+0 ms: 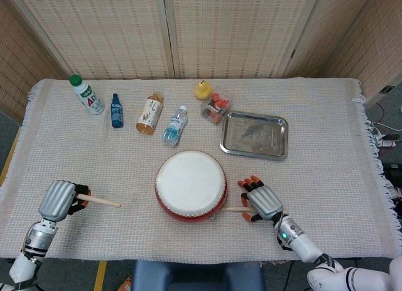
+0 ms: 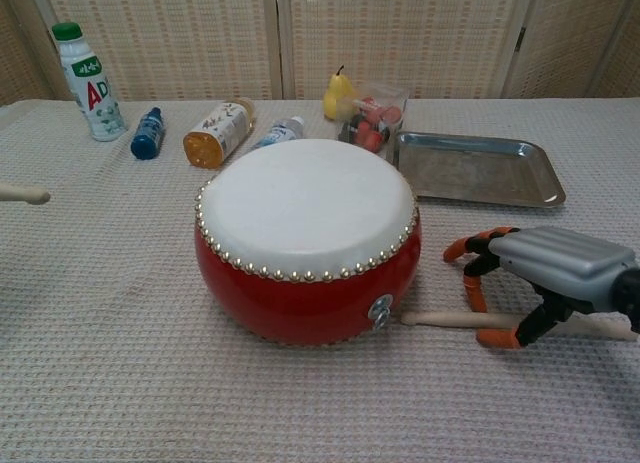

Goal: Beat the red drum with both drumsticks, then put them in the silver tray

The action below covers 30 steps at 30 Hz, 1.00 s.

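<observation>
The tabletop (image 1: 326,178), under a cream woven cloth (image 1: 94,159), carries the red drum (image 1: 190,186) at six o'clock, a silver tray (image 1: 254,135) toward two, a drumstick (image 2: 455,319) beside the drum, and bottles (image 1: 151,113) around eleven.
</observation>
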Motion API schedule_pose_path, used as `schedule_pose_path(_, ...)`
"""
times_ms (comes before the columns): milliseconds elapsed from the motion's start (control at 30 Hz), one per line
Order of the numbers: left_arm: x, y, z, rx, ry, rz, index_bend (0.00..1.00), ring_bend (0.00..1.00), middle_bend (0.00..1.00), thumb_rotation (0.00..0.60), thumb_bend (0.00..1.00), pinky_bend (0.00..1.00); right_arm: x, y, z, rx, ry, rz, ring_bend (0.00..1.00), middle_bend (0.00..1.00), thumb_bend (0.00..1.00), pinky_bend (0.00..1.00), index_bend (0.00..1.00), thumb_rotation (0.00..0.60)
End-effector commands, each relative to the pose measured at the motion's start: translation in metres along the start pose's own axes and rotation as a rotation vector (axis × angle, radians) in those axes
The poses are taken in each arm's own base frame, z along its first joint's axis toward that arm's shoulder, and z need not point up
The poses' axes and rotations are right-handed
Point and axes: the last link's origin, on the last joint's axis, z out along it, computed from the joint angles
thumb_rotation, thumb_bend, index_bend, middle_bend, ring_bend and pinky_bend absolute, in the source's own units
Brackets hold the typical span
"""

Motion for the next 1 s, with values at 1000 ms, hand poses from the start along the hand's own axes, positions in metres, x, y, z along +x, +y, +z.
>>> schedule_pose_path(1000,0.005,-0.003,-0.009,0.011,0.021,-0.010,1.00,1.00,1.00,0.600,0.99,1.00,0.058,0.080,-0.005,-0.016,0.212,1.286,0.20,0.32,0.51,0.20,0.72,0.600)
